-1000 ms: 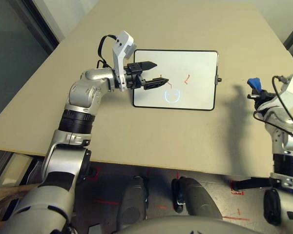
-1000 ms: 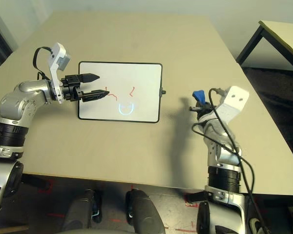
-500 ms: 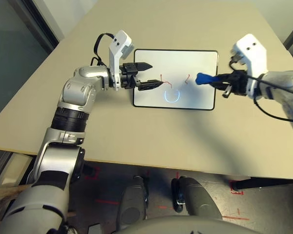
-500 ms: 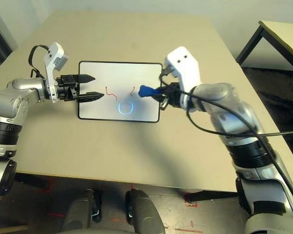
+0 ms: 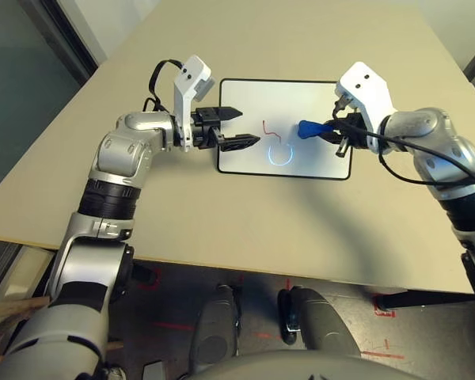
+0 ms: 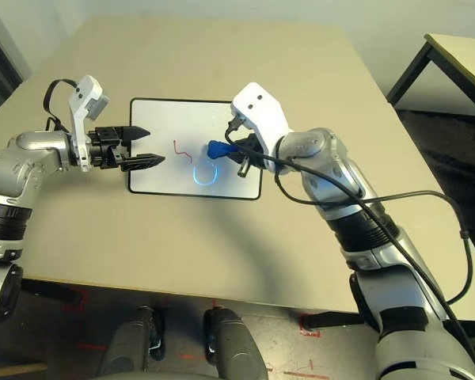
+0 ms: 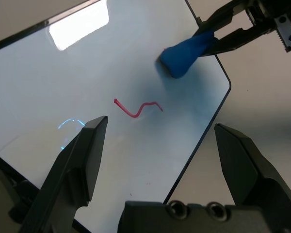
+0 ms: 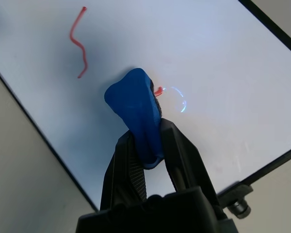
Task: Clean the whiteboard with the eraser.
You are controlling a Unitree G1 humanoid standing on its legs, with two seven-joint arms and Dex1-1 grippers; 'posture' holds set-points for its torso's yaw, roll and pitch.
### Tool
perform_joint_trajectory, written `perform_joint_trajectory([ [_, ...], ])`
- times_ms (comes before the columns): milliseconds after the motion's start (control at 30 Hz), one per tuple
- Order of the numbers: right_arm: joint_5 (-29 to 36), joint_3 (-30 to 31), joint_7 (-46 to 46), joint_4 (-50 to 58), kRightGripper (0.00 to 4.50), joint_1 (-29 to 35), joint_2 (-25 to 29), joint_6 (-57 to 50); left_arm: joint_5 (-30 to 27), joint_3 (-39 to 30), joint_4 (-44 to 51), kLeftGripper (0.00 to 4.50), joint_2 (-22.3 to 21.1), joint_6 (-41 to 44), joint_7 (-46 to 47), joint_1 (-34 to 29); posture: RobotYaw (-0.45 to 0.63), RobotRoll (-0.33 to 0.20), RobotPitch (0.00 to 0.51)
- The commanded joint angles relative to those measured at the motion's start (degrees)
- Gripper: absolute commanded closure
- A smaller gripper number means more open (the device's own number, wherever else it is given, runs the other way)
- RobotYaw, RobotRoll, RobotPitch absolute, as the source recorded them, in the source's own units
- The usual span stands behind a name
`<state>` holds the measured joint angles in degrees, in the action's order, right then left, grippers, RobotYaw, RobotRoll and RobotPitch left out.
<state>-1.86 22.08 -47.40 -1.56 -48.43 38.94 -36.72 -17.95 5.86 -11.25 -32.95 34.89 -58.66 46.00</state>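
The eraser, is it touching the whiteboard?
Cannot tell. In the right wrist view the eraser covers the whiteboard right at a red mark, with no gap or contact plainly visible.

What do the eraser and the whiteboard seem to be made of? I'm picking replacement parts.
The eraser looks like soft foam or rubber: matte blue, pinched where the right gripper clamps it. The whiteboard looks like glossy coated board: it mirrors a lamp. Its thin black frame is probably plastic.
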Motion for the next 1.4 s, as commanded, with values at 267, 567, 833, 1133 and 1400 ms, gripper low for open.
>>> perform_joint_trajectory([
  [267, -3.18, 1.91, -0.51, 2.79, 3.85, 6.15, -1.50, -1.25, -0.28, 0.12, 1.57, 0.00, 0.06, 1.34, 0.24, -0.55, -0.05, 0.000, 0.128],
  [567, -5.27, -1.97, 3.71, -3.33, 3.86, 4.06, -2.98, 0.25, -0.03, 0.54, 1.10, 0.00, 0.08, 1.35, -0.33, 0.16, -0.06, 0.000, 0.126],
  [833, -5.88, -4.48, 7.02, -5.88, 3.90, 1.55, -4.06, 0.13, -0.19, 0.83, 2.12, 0.00, 0.45, 2.10, -0.34, -0.05, -0.06, 0.000, 0.126],
  [1133, -5.47, -0.53, 3.01, 3.80, 3.90, 8.21, -4.31, -6.03, -0.27, 0.72, 2.52, 0.00, 0.52, 2.85, -0.44, 0.10, -0.05, 0.000, 0.129],
  [1400, -6.28, -1.54, 3.87, 3.15, 3.90, 7.56, -4.46, -6.43, -0.36, 0.63, 2.40, 0.00, 0.70, 3.21, -0.39, 0.16, -0.05, 0.000, 0.136],
])
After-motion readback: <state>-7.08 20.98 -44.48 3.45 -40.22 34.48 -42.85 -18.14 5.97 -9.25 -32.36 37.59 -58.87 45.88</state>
